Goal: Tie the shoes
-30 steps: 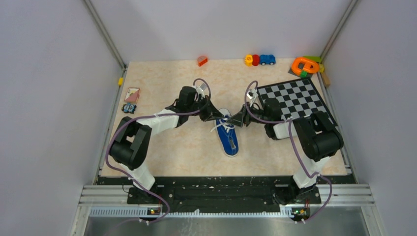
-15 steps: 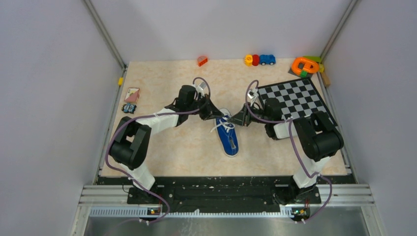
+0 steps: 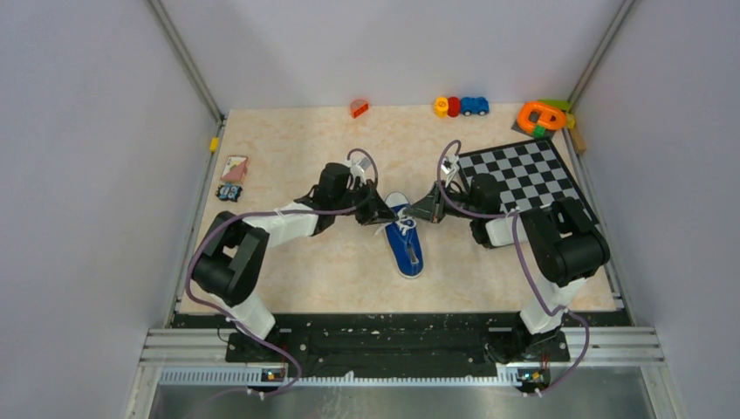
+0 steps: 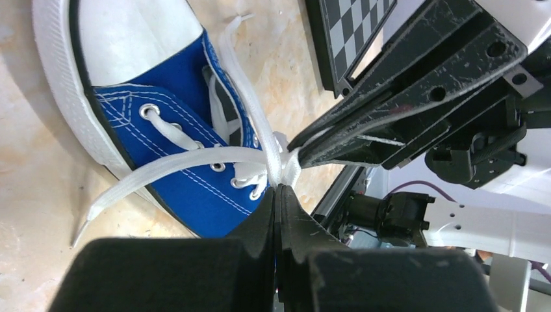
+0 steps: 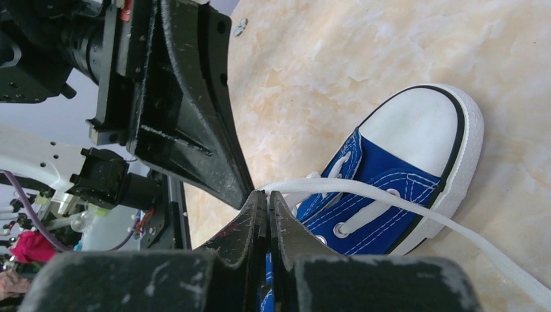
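Observation:
The blue shoe [image 3: 407, 250] with its white toe cap lies mid-table, toe pointing away from the arm bases. Both grippers meet tip to tip over its laces near the toe end. My left gripper [image 3: 389, 216] [image 4: 279, 188] is shut on a white lace [image 4: 195, 158], which runs from its tips across the blue canvas [image 4: 188, 110]. My right gripper [image 3: 413, 214] [image 5: 267, 194] is shut too, pinching the other white lace [image 5: 390, 195], which stretches off past the shoe's toe cap [image 5: 416, 130]. The knot area between the tips is mostly hidden.
A checkerboard [image 3: 522, 175] lies under the right arm. Small toys line the back edge: an orange piece [image 3: 359, 108], a block row with a blue car [image 3: 461, 106] and an orange ring toy [image 3: 542, 115]. Cards [image 3: 234, 168] lie at the left edge.
My right gripper has closed from half open to shut on the lace. The left arm has shifted slightly toward the near side, still holding its lace.

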Controlling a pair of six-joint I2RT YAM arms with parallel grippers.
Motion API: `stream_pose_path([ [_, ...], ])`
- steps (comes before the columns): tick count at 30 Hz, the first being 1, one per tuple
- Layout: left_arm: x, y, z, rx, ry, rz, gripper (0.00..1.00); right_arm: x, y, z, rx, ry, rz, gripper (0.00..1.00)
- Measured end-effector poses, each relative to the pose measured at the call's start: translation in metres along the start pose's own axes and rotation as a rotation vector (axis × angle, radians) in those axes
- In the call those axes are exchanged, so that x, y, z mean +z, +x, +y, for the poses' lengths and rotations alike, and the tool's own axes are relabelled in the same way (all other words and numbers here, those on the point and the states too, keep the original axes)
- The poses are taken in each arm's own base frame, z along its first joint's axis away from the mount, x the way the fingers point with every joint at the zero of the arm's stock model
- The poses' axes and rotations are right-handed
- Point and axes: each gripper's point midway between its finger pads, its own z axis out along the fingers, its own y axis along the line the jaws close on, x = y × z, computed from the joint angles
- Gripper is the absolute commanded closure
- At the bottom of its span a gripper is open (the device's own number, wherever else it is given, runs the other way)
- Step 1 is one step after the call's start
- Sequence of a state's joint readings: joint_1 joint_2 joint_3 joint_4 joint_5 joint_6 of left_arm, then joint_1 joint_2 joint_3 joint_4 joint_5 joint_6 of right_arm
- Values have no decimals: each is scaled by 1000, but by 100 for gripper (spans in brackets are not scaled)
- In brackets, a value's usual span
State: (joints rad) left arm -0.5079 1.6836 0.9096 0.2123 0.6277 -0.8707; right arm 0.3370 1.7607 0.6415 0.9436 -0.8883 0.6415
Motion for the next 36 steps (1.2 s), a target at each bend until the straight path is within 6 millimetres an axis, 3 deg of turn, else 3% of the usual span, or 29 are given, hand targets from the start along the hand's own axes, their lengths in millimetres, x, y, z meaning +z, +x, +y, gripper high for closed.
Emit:
stream_pose_path([
  [8,-1,7,-16,111,7,-26,100,0,0,0,16,1,1,100],
  [17,7,24,-15,110,-16,11,100,0,0,0,17,2,1,100],
  [24,21,41,-2,54,-49,63,100,0,1,-2,25,15,-1,100],
  [30,26,32,-3,35,-47,14,100,0,1,-4,31,27,-3,100],
  [36,27,23,-4,43,-51,-30,100,0,2,-5,36,30,0,94],
])
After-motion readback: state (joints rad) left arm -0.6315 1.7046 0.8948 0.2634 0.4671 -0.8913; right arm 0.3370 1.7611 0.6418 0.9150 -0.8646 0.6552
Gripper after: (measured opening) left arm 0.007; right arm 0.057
